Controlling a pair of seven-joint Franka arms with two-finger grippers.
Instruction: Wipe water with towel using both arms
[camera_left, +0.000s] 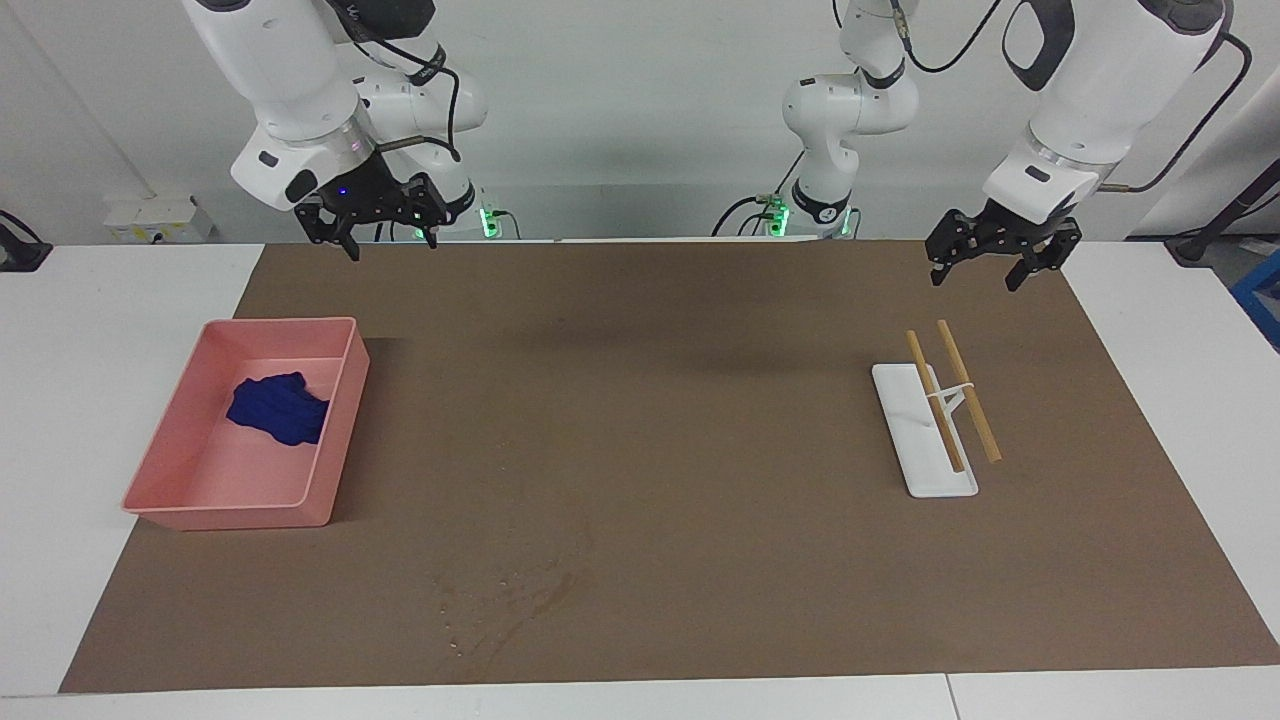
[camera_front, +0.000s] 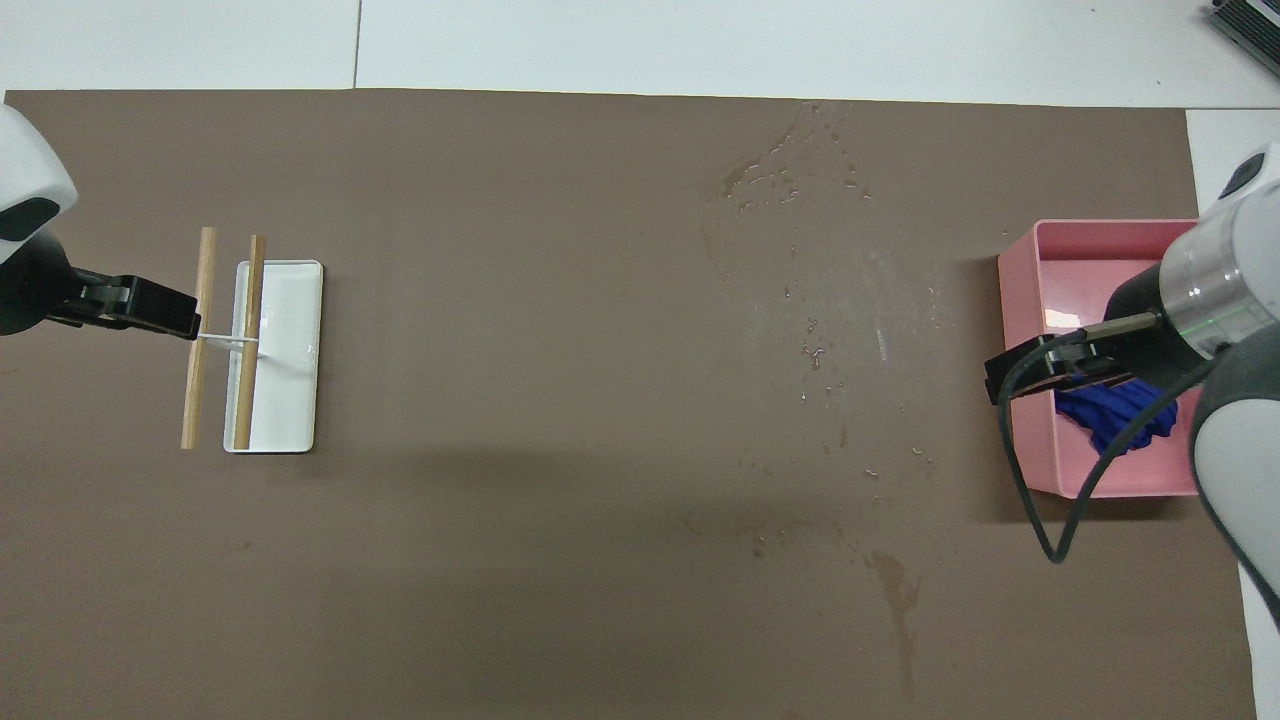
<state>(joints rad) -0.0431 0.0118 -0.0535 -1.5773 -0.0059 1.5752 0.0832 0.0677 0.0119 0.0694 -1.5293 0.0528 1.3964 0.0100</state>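
Observation:
The royal-blue towel (camera_left: 280, 408) lies crumpled in the pink tray (camera_left: 160, 470) at the right arm's end of the table. It also shows in the overhead view (camera_front: 1115, 415), partly covered by the right arm. The water (camera_left: 510, 595) is a faint smear with pale specks on the brown mat, farther from the robots than the tray. In the overhead view the water (camera_front: 790, 180) spreads in scattered drops. My right gripper (camera_left: 392, 248) is open, empty and raised over the tray. My left gripper (camera_left: 972, 283) is open, empty and raised over the mat beside the rack.
A white rack (camera_left: 920, 430) with two wooden sticks stands at the left arm's end of the mat; it also shows in the overhead view (camera_front: 290, 350). The brown mat (camera_left: 700, 450) covers most of the white table.

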